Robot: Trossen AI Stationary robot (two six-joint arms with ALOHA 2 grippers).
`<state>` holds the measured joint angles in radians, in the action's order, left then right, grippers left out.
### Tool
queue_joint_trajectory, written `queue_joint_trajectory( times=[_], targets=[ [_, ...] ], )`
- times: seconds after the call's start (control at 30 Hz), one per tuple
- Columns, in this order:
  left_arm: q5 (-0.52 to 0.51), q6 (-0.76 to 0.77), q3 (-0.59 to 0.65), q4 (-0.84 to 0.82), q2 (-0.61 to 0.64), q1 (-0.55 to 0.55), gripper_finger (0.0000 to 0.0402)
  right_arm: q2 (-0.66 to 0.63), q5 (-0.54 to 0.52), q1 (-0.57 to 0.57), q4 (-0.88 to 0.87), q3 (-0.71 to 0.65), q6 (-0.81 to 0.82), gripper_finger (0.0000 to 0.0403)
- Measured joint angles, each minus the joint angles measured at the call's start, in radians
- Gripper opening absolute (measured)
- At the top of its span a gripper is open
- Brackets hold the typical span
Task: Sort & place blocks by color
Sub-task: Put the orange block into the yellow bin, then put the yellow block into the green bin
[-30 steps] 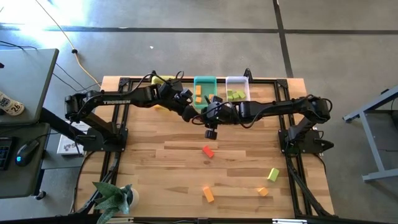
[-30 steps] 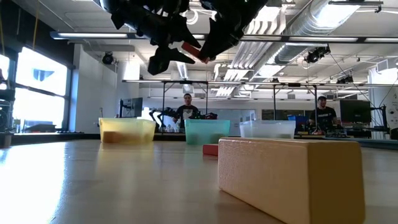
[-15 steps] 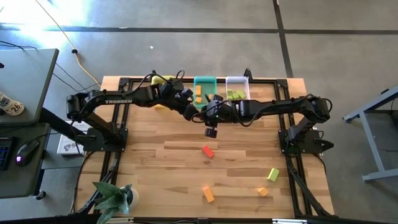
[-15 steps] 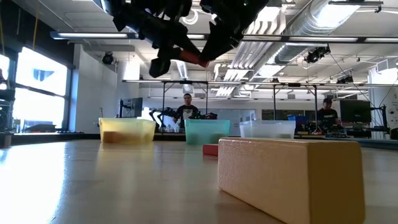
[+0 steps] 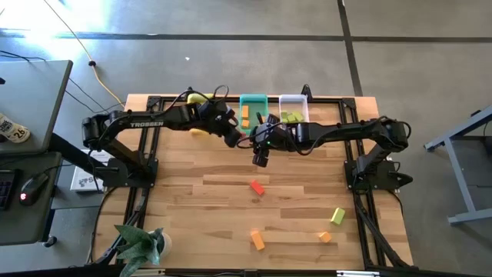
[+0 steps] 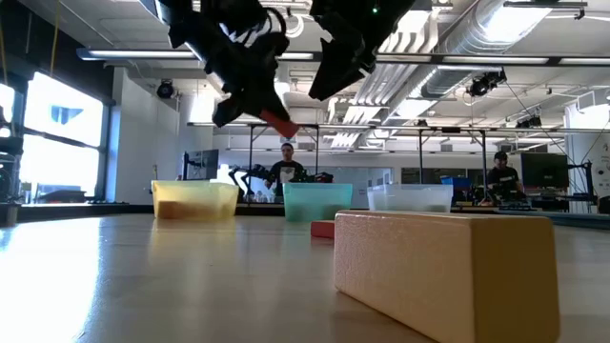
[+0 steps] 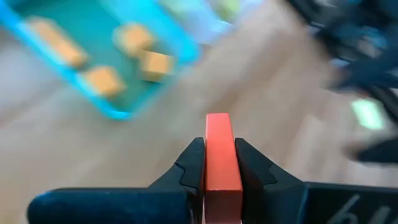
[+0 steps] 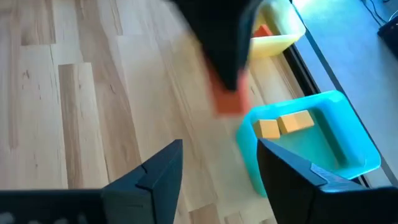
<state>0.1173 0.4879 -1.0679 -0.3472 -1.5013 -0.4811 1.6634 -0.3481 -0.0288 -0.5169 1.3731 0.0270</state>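
High over the table's far middle, my left gripper (image 5: 237,137) (image 7: 217,152) is shut on a red block (image 7: 217,134) (image 6: 279,124). My right gripper (image 5: 257,143) (image 8: 214,168) stands open just to its right, facing it, with nothing between its fingers. On the table lie a red block (image 5: 257,187), a green block (image 5: 337,216) and two orange blocks (image 5: 257,240) (image 5: 325,237). The teal bin (image 5: 253,102) holds orange blocks, and the clear bin (image 5: 293,98) holds green ones. My left gripper pinches the red block's two long sides (image 7: 217,168) between its two fingers, which lie along it. The block's free end (image 7: 217,121) sticks out past the fingertips. In the low view the block slants downward from the fingers, lifted clear, high above the table.
A yellow bin (image 8: 273,34) stands left of the teal bin at the far edge, partly under my left arm. One pale block (image 6: 448,272) lies right in front of the low camera. Bare wood lies between the bins and the loose blocks. People stand in the room behind.
The red block has passed from my right gripper to my left. My left gripper has shut on it and drawn it down and toward the table's left, away from my right gripper, which has let go.
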Motion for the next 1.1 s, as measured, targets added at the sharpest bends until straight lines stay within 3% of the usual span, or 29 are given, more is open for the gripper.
queue_joint_trajectory(
  times=[0.57,0.83,1.1],
  targets=[
    [-0.488,-0.107,0.000,-0.246,0.000,-0.208,0.0036,0.000,0.009,-0.009,-0.044,0.000,-0.001,0.0193],
    [-0.549,-0.102,0.001,-0.318,-0.014,-0.206,0.0044,0.000,0.056,-0.043,-0.051,0.000,-0.007,0.0193],
    [-0.531,-0.099,0.001,-0.318,-0.024,-0.205,0.0109,0.000,0.068,-0.045,-0.068,0.000,-0.008,0.0193]
  ],
)
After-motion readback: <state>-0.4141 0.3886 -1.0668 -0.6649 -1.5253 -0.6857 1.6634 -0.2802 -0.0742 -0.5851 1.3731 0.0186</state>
